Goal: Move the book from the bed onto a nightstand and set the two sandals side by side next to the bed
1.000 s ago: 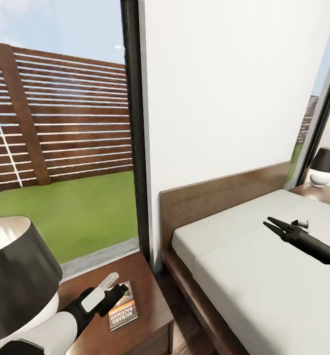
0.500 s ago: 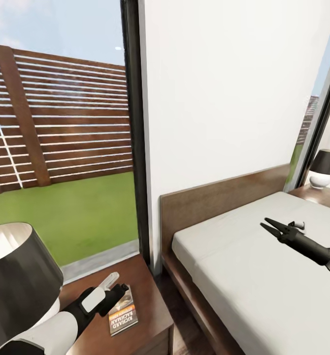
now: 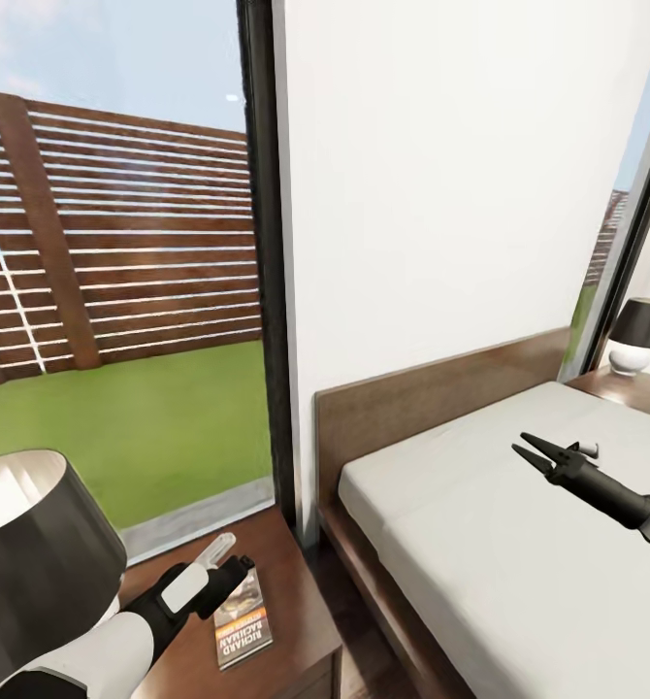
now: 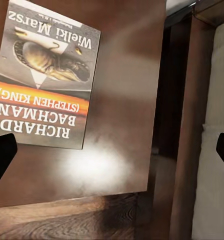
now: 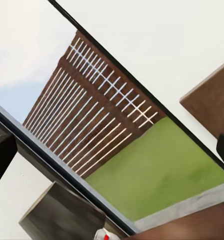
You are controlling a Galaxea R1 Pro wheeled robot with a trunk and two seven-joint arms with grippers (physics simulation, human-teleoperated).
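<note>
White-walled bedroom, glossy dark wood nightstand (image 3: pixel 286 582): thin paperback book with orange title band (image 3: pixel 241 619) lies flat on it, released. Likely light, stiff; grip an edge. Left pincer (image 3: pixel 230 566) spread above; right pincer (image 3: pixel 531 449) parted over off-white bed (image 3: pixel 480 544).

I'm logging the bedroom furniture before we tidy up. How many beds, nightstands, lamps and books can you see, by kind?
Beds: 1
Nightstands: 2, near and far
Lamps: 2, near and far
Books: 1, lying on the near nightstand
Total: 6
</note>
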